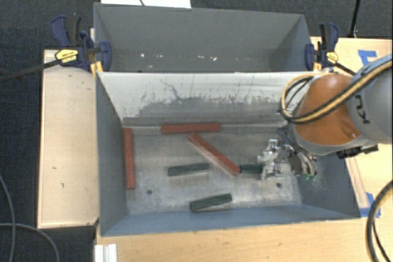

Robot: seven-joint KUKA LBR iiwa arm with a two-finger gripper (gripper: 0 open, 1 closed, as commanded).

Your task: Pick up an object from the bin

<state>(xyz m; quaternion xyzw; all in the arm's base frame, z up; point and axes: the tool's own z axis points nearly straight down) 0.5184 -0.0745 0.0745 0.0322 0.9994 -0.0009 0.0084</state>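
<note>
My gripper [271, 162] is low over the right part of the bin floor, under the arm's orange cover. Just to its left lies a short dark green stick [249, 169], which touches or nearly touches the gripper; whether it is gripped I cannot tell. A reddish-brown stick [214, 154] lies diagonally, its lower right end beside that green piece.
Another reddish-brown stick [191, 128] lies flat along the back wall and a third [129, 158] runs along the left wall. Two dark green sticks lie on the floor, one in the middle [188, 169] and one near the front wall [210, 202].
</note>
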